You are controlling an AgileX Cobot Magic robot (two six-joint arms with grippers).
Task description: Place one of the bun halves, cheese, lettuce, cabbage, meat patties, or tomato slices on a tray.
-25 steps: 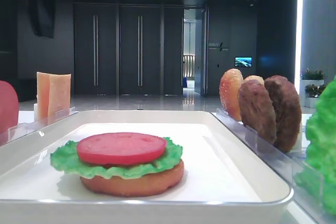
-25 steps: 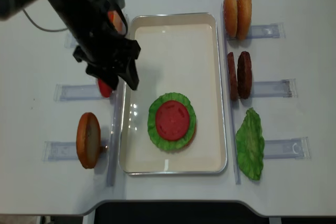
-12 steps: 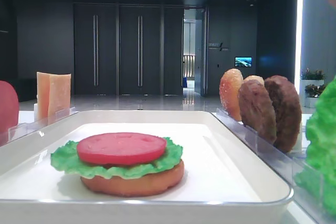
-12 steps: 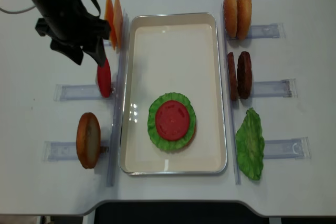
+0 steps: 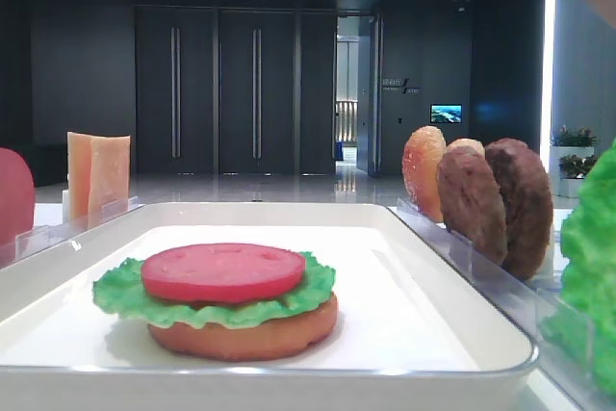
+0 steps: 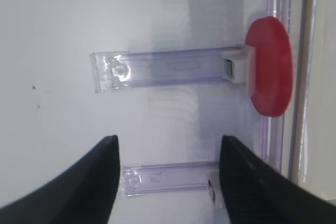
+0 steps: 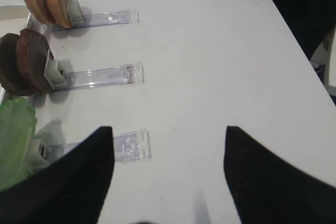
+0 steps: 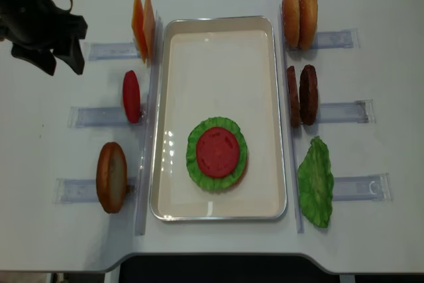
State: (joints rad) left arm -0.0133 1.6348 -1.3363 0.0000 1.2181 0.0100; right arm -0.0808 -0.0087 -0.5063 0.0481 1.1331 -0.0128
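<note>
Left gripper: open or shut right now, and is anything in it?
Open and empty. The left gripper shows two dark fingers spread wide with only table and clear rack between them.

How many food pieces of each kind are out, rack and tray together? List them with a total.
Bun halves: 4
Cheese slabs: 2
Tomato slices: 2
Lettuce leaves: 2
Meat patties: 2
Total: 12
</note>
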